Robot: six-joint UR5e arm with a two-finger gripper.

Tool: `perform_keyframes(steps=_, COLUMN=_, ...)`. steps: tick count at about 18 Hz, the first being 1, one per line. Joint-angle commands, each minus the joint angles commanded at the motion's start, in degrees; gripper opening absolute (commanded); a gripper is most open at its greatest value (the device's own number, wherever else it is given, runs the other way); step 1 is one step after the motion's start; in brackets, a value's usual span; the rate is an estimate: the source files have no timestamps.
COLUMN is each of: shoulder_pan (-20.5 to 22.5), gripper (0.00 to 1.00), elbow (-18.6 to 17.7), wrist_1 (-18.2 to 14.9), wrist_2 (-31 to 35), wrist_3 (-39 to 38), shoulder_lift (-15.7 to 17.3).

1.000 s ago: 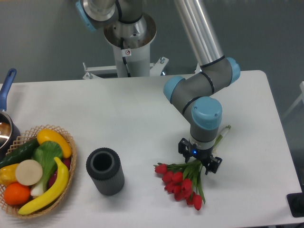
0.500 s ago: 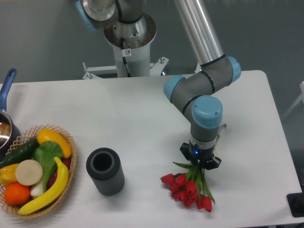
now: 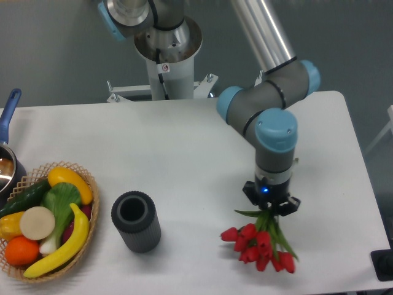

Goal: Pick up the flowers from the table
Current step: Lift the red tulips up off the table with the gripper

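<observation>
The flowers [image 3: 261, 243], a small bunch of red tulips with green leaves, hang with their buds pointing down and toward the front right of the white table [image 3: 184, 153]. My gripper [image 3: 270, 206] is shut on the stems just above the leaves; its fingers are mostly hidden under the wrist. The stems' upper ends are hidden behind the wrist. The bunch looks lifted off the tabletop.
A dark grey ribbed cylinder vase [image 3: 136, 221] stands upright left of the flowers. A wicker basket [image 3: 86, 184] of fruit and vegetables sits at the front left. A pot with a blue handle [image 3: 7, 114] is at the left edge. The robot base [image 3: 166, 55] stands behind.
The gripper has moved right and slightly forward with the flowers, and the bunch has swung from lying leftward to hanging under the gripper.
</observation>
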Motion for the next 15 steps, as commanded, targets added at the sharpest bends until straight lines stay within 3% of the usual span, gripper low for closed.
perform_keyframes(steps=11, shoulder_pan=-0.2, gripper=0.0, elbow=9.2, wrist_1=-14.1, wrist_2=0.3, wrist_3=4.2, shoulder_lift=-0.8)
perform_keyframes(steps=15, shoulder_pan=-0.2, gripper=0.0, elbow=9.8, wrist_1=-15.0, wrist_2=0.4, wrist_3=4.3, shoulder_lift=-0.9)
